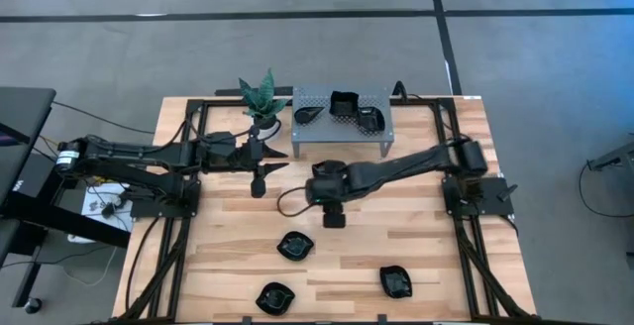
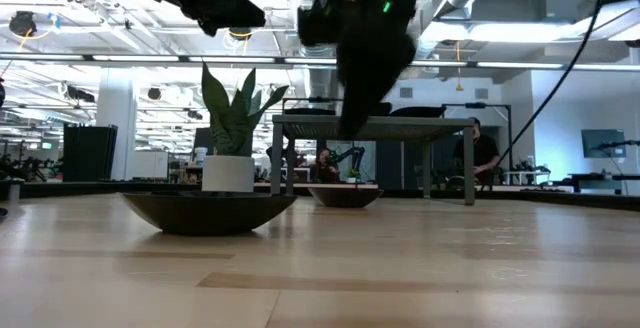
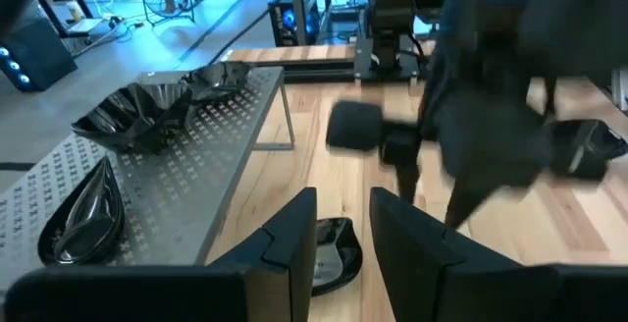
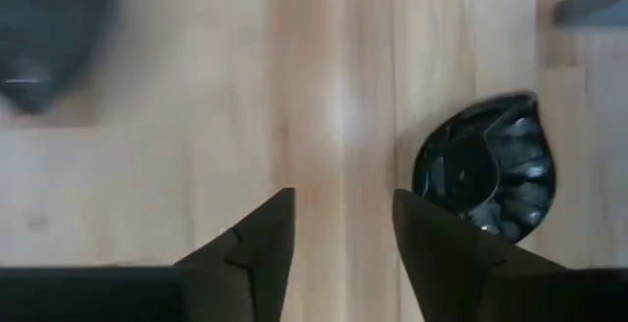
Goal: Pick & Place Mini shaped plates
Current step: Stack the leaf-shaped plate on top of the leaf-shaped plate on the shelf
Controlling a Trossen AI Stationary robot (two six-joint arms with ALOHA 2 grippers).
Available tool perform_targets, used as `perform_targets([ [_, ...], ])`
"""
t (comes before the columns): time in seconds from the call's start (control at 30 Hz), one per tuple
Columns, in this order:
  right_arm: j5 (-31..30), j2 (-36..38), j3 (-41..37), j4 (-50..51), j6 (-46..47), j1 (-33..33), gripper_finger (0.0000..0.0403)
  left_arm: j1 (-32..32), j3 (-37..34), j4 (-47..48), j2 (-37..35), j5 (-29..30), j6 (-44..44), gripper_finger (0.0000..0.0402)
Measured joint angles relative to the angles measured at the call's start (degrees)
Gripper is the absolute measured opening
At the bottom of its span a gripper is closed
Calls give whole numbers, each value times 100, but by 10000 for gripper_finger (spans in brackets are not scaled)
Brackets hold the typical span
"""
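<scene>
The right gripper point(image 4: 336, 226) hangs above the middle of the table with its two dark wedge-shaped fingers point(image 4: 257, 239) parted a narrow way and holding nothing; bare pale wood shows between them. Just beside it lies a glossy black mini plate point(image 4: 486, 175), ribbed and teardrop-shaped. The left gripper point(image 3: 341, 226), nearer the potted plant point(image 1: 262, 100), likewise stands narrowly open and empty.

Six mini plates can be counted in the high view. Three rest on the wooden tabletop point(image 1: 228, 236): one just below the right gripper point(image 1: 295, 247), one at the front edge point(image 1: 274, 297), and one to the front right point(image 1: 396, 281). Three more sit on the raised rack point(image 1: 342, 135), a grey perforated metal shelf on thin legs: a leaf-shaped one point(image 1: 309, 115), a squarish fluted one point(image 1: 344, 104), and a rounded one point(image 1: 370, 119).

All plates are dark and shiny. No writing can be read on them.
</scene>
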State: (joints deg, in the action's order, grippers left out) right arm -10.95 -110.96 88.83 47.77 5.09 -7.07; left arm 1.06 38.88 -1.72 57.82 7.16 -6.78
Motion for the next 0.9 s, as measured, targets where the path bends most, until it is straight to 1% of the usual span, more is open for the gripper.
perform_targets([
  [0.1,-381,-412,139,-9,143,23,178,0,-40,38,0,0,15,99],
  [0.2,-714,-675,258,-1,84,101,182,-1,-40,5,-2,1,21,99],
  [0.47,-712,-1215,274,69,88,401,169,0,-40,10,-2,2,22,99],
  [0.6,-732,-1361,278,100,44,579,155,0,-40,7,-2,2,21,99],
  [0.7,-767,-1381,285,158,-70,663,124,0,-39,2,-2,2,23,99],
  [0.77,-715,-1367,283,187,-103,701,88,0,-38,-2,-2,2,21,99],
  [0.87,-708,-1258,272,366,-130,728,24,0,-38,-2,-2,2,21,99],
  [0.9,-714,-1201,272,464,-207,732,13,-2,-38,-2,-2,2,21,99],
])
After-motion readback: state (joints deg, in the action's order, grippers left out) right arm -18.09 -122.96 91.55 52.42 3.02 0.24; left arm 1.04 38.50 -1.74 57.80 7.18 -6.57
